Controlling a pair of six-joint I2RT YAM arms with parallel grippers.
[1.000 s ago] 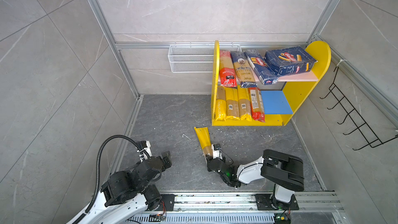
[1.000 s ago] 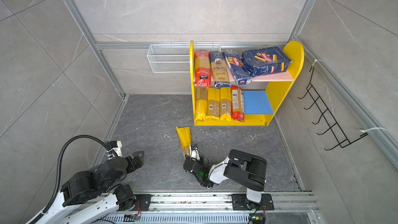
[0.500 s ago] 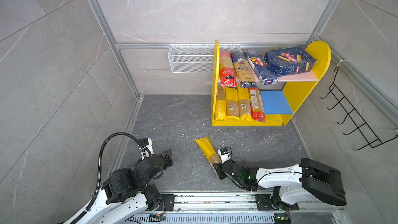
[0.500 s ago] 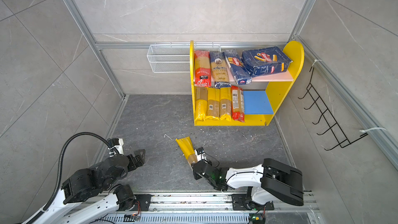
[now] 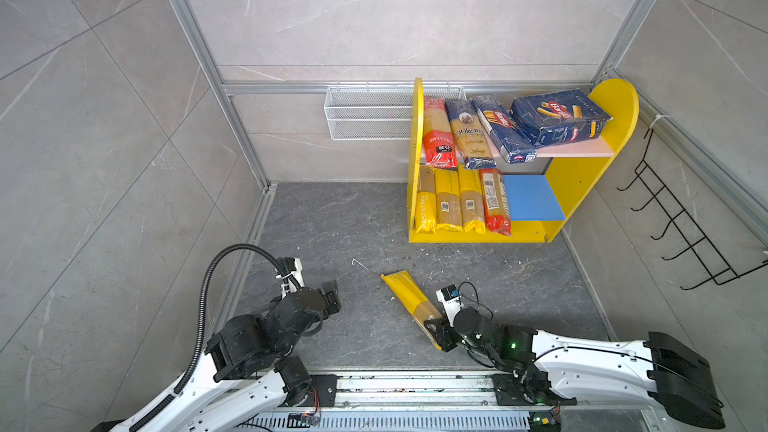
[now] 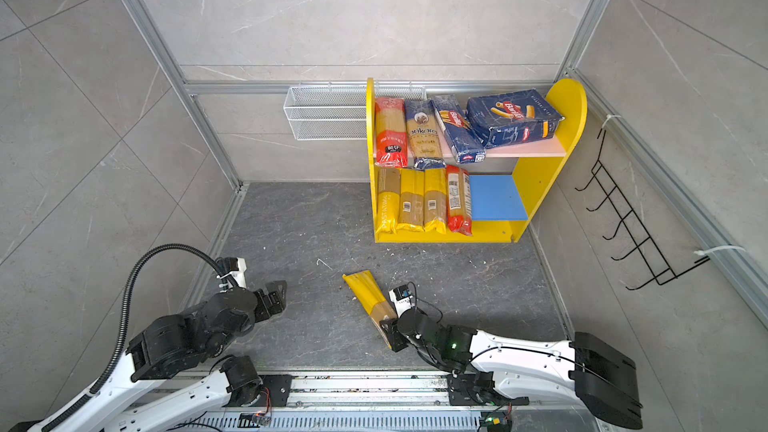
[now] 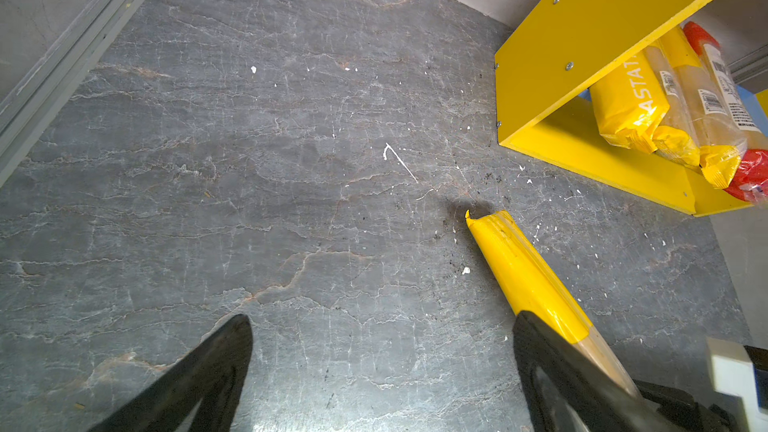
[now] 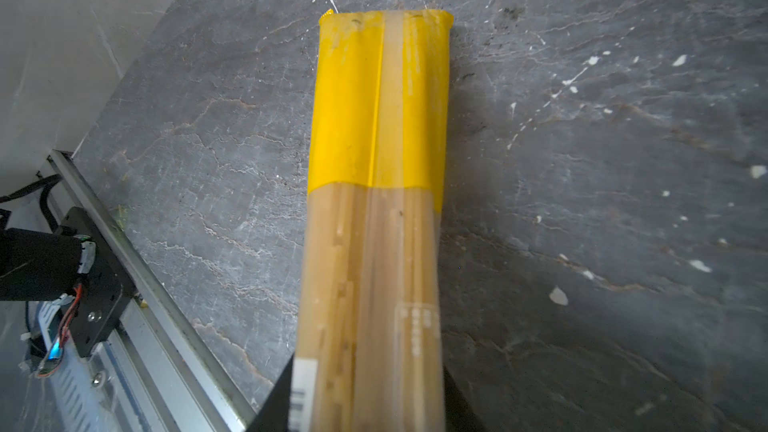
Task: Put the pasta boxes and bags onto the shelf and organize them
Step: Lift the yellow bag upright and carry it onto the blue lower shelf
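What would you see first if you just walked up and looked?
The bright yellow shelf at the back right, its boards loaded with pasta bags and blue boxes. Then the lone yellow spaghetti bag in front of it, one end pinched in the right gripper.

Dark grey veined stone floor [image 7: 249,168], extending forward from the left fingers [image 7: 216,367]. A hooked white fleck [image 7: 399,162] and pale crumbs [image 7: 465,270] lie ahead of them. Far beyond the fingers, a white wire basket [image 5: 365,118] hangs on the rear tiled wall [image 5: 395,14]; a black wire hook rack [image 5: 681,213] is mounted well off to their right.
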